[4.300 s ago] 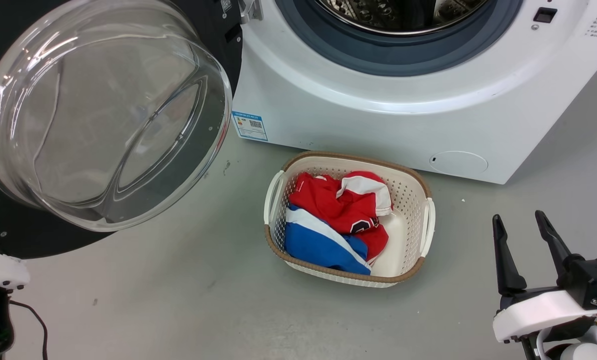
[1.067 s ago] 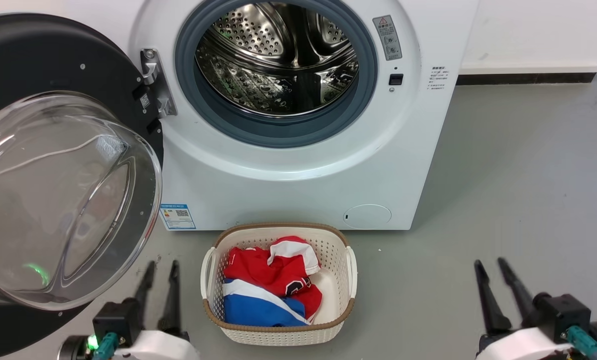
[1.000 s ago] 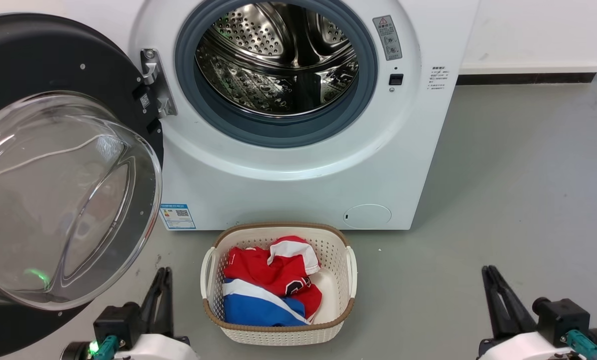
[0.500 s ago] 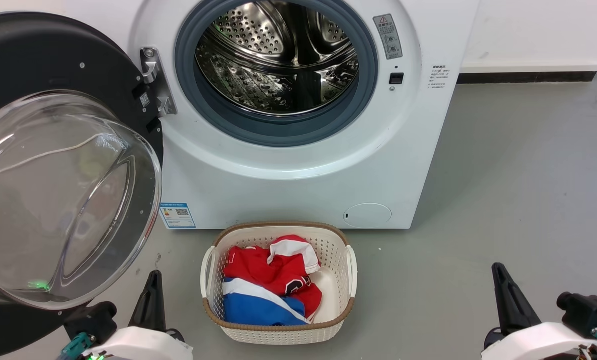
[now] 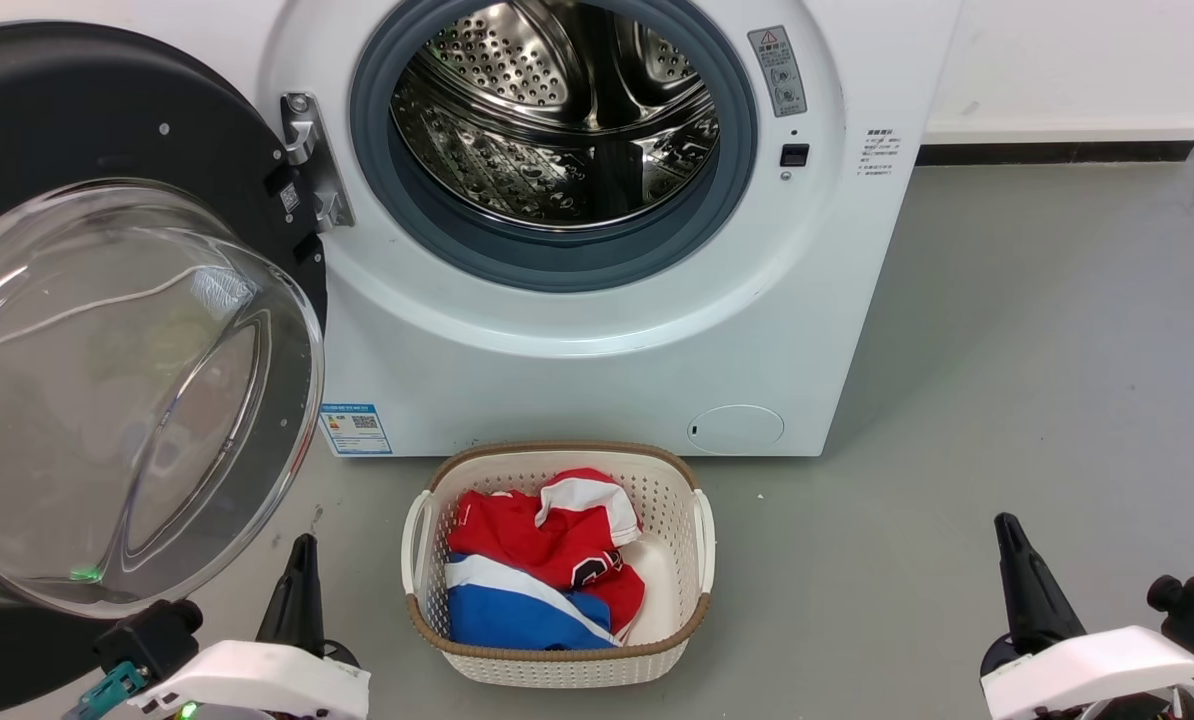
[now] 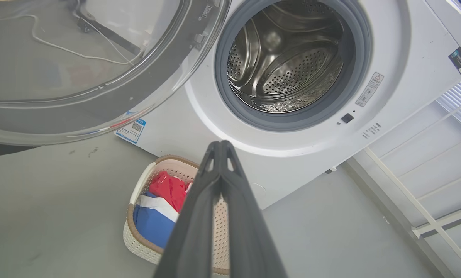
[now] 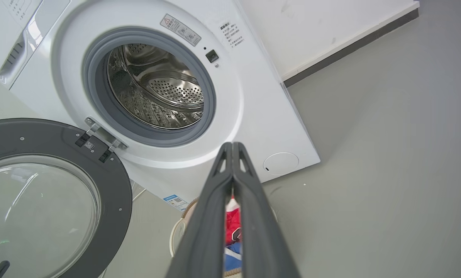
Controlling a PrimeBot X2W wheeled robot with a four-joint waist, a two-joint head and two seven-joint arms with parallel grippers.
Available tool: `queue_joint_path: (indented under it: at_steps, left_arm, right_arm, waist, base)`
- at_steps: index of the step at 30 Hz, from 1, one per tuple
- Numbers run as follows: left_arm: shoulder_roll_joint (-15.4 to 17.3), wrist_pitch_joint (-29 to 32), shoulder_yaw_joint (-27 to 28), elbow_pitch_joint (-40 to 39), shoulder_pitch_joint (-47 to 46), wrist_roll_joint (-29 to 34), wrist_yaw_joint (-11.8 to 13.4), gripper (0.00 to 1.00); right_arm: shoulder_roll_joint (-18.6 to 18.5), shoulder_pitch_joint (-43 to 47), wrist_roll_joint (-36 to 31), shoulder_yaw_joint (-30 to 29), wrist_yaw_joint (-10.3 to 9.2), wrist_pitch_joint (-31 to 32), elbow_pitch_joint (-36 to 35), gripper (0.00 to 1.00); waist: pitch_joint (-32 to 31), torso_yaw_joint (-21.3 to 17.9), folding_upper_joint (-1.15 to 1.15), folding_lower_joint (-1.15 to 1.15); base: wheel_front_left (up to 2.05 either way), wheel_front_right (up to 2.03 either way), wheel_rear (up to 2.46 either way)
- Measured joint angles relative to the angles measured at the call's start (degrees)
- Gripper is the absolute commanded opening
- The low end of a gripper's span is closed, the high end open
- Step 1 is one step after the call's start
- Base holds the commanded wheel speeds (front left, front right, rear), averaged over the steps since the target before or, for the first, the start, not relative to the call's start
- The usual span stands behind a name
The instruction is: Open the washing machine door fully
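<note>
Left gripper (image 6: 219, 148): fingers (image 6: 197, 216) are pressed together and nothing is pinched. Right gripper (image 7: 232, 147): the same, tips are met and nothing is held. In the head view, the left gripper is seen at 7 o'clock and the right at 5 o'clock. Both are held low over the floor (image 5: 1037, 330), well apart from everything. They are judged to be parked there so the door's swing path is kept free.

The washing machine door (image 5: 77, 110) is hung on a hinge (image 5: 307, 170) at 9 o'clock of the drum (image 5: 557, 110). It is swung wide, with the glass bowl turned out toward the camera and the opening fully uncovered. No contact with either gripper is seen. The task is judged done or nearly so; any remaining travel cannot be told.

A basket (image 5: 703, 530) of red, white and blue clothes (image 5: 547, 560) is set on the floor at 6 o'clock of the drum, just beside the washer (image 5: 577, 370). It is likely placed there for loading.
</note>
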Motion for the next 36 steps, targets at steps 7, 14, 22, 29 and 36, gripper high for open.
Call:
queue_joint_path:
  at_steps: [7, 14, 22, 29, 36]
  left_arm:
    - [-0.15, 1.46, 0.55, 0.01, -0.73, -5.71, -0.33, 0.0]
    - [-0.31, 2.79, 1.0, 0.02, -1.04, -10.99, -0.59, 0.0]
    - [-0.53, 4.26, 1.54, 0.04, -1.7, -16.7, -1.03, 0.0]
    - [-0.78, 5.44, 2.05, 0.07, -2.05, -21.25, -1.48, 0.0]
    - [-0.97, 6.49, 2.44, 0.09, -2.31, -25.53, -1.81, 0.0]
  right_arm:
    - [0.0, -0.94, 6.21, -0.32, -0.01, 1.12, 0.49, 0.0]
    - [0.0, -1.27, 11.85, -0.66, -0.01, 2.27, 0.85, 0.0]
    - [0.0, -2.07, 17.85, -1.02, -0.01, 3.37, 1.19, 0.0]
    - [0.0, -2.68, 22.91, -1.33, -0.01, 4.31, 1.49, 0.0]
    - [0.0, -3.41, 27.54, -1.62, -0.01, 5.16, 1.81, 0.0]
  waist:
    - [0.09, 0.02, 0.0, 0.0]
    - [0.17, 0.04, 0.0, 0.0]
    - [0.27, 0.07, 0.0, 0.0]
    - [0.36, 0.09, 0.0, 0.0]
    - [0.45, 0.11, 0.0, 0.0]
  base:
    - [0.0, 0.0, 0.0]
    - [0.0, 0.0, 0.0]
    - [0.0, 0.0, 0.0]
    - [0.0, 0.0, 0.0]
    - [0.0, 0.0, 0.0]
